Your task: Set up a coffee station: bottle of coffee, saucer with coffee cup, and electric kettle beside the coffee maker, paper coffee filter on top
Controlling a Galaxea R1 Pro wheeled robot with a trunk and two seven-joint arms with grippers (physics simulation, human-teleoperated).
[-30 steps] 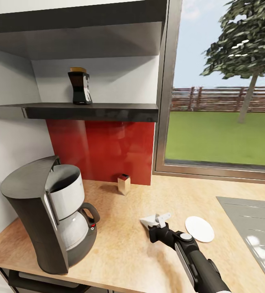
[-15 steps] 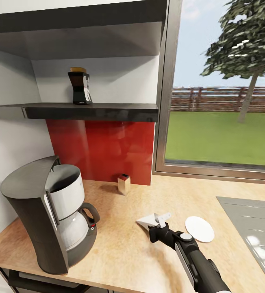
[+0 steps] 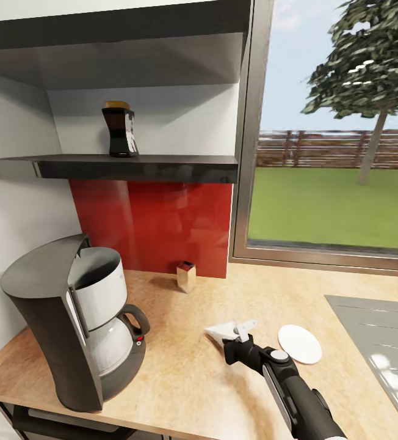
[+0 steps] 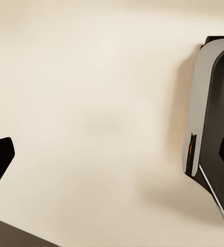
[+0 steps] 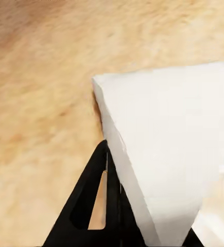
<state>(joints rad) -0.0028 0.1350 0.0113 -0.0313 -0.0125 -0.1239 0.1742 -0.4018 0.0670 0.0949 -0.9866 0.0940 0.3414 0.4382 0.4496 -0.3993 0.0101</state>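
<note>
White paper cone filter (image 5: 168, 154) over light wood-look countertop (image 5: 39, 77).
Filter's pointed folded edge lies against a black gripper finger (image 5: 99, 206); pale pad at frame corner, contact there unclear. Wood grain blurred beneath.

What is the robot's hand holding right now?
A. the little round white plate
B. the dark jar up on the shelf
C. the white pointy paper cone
C: the right gripper is closed on the white pointed paper cone, while the small round white plate lies apart on the light wood-look countertop.

No text, label, brand or number can be read anywhere.
</note>
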